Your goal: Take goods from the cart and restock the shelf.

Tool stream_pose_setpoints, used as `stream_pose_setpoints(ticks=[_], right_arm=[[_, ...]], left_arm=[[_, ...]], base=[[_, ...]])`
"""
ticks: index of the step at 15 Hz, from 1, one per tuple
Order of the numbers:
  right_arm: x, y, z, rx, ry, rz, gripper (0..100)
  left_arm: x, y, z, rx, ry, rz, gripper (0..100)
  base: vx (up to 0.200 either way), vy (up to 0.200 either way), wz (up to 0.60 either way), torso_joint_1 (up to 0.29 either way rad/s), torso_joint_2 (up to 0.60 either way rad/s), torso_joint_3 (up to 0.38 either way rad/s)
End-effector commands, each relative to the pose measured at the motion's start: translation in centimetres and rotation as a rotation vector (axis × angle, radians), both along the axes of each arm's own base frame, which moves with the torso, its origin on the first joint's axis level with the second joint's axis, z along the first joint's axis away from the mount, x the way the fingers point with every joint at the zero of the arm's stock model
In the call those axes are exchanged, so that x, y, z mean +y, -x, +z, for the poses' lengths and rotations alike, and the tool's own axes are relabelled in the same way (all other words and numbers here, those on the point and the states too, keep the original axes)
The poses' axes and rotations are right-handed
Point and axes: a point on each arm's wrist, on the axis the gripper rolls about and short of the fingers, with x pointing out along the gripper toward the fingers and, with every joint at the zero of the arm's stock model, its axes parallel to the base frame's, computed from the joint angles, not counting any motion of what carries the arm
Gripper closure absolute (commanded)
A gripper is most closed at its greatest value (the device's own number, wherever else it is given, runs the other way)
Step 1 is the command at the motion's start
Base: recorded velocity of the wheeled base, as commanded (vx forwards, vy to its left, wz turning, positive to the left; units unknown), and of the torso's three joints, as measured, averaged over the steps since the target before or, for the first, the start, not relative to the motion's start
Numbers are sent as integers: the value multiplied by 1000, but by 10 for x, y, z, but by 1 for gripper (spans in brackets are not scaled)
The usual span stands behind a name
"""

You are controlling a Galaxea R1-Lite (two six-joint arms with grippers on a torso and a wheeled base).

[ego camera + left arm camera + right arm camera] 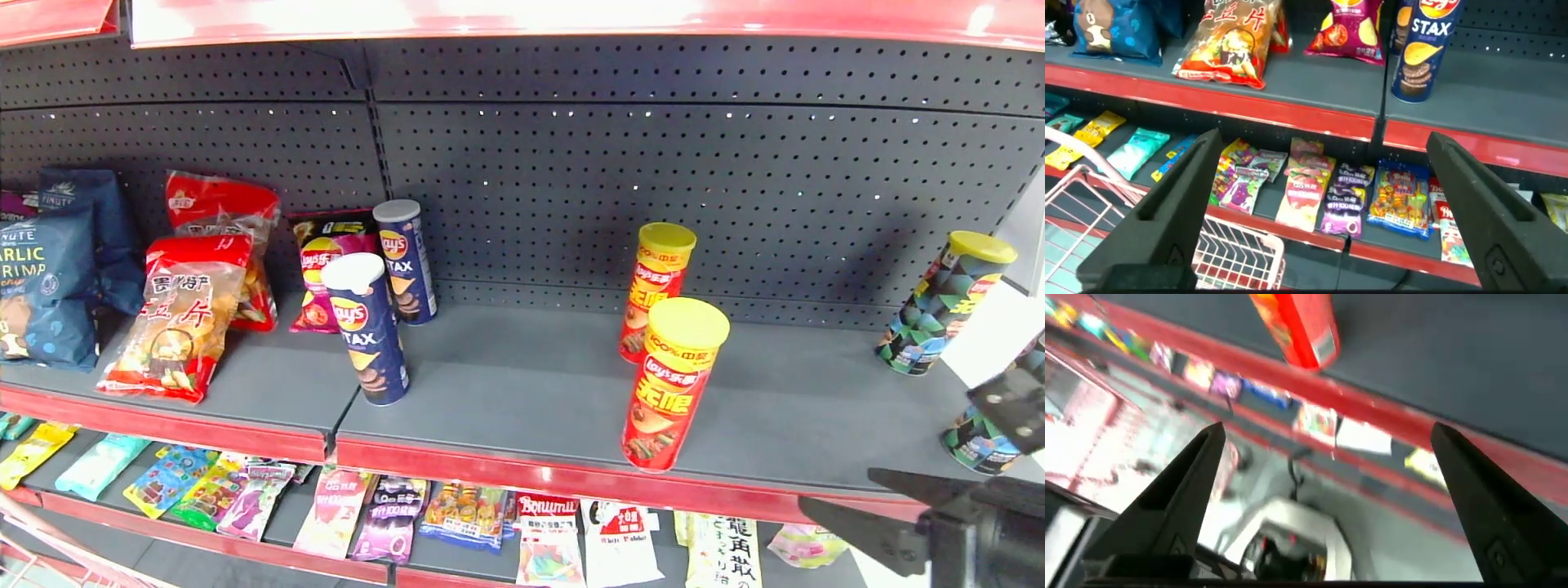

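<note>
Head view: on the shelf point(531, 384), two red cans stand mid-board, one point(674, 384) near the front edge and one point(657, 290) behind it. Two blue cans point(367, 327) stand left of them, bags point(184, 327) lie at the left end, and patterned cans point(947, 302) stand at the right end. Packets point(392, 514) line the lower board. The right gripper point(865, 500) hangs before the front edge, at its right end. A corner of the cart point(33, 555) sits lower left.

Left wrist view: the left gripper point(1327, 220) is spread wide, holding nothing, in front of the lower board's packets point(1331, 192). The cart point(1094, 204) is beside it and a blue can point(1421, 49) stands on the board above.

Right wrist view: the right gripper point(1327, 506) is spread wide and empty, below the shelf's front edge point(1388, 404), with a red can point(1302, 327) at that edge.
</note>
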Motion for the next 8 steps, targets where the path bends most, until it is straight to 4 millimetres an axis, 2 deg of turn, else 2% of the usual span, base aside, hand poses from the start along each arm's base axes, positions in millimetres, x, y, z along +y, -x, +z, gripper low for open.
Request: stream_pose_setpoints(ticks=[1, 5, 8], right_arm=[[14, -33, -27, 181, 73, -4, 0], [26, -60, -35, 238, 101, 1, 0], [25, -54, -38, 234, 117, 88, 0]], left_arm=[[0, -1, -2, 9, 0, -2, 0], [0, -2, -7, 18, 0, -3, 0], [0, -2, -7, 21, 0, -6, 0]], base=[[0, 0, 0, 0, 0, 0], [0, 0, 0, 0, 0, 0], [0, 0, 0, 0, 0, 0]])
